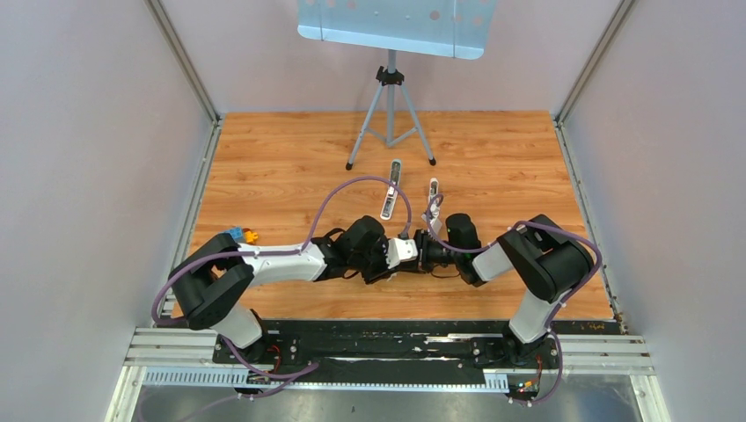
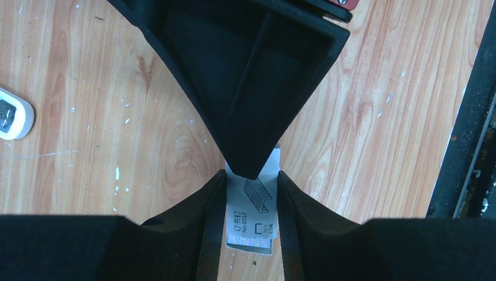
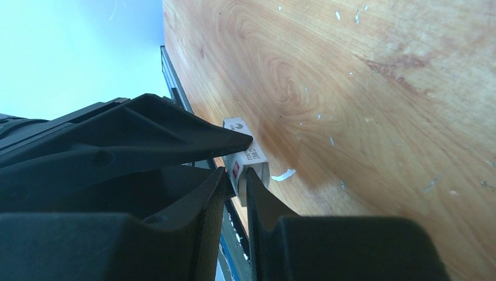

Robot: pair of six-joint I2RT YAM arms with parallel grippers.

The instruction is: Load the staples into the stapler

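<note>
Open room: the far half of the wooden table (image 1: 290, 158) is mostly bare, save for a tripod (image 1: 390, 114) standing near the middle of the far edge; grey walls close in on the left and right edges, and a black rail runs along the near edge.
Stapler: it lies opened out in the middle of the table, one long half (image 1: 391, 189) pointing toward the far edge and a second slim piece (image 1: 434, 195) just to its right, apart from it. One rounded whitish end shows at the left of the left wrist view (image 2: 13, 113).
Staples: I can't spot any loose strip of them anywhere.
Carton: a small white box (image 2: 252, 213) printed with a staple drawing sits between both arms, toward the near edge and just short of the stapler.
Left arm: stretched low along the table toward the centre, its gripper (image 1: 398, 252) closed around the carton, fingers (image 2: 205, 234) pressing its two sides.
Right arm: folded back at the elbow and reaching left to meet the other; its gripper (image 3: 237, 178) pinches the end of the same carton (image 3: 248, 161), nearly closed.
Left edge: small blue and orange bits (image 1: 242, 235) lie by the left arm.
</note>
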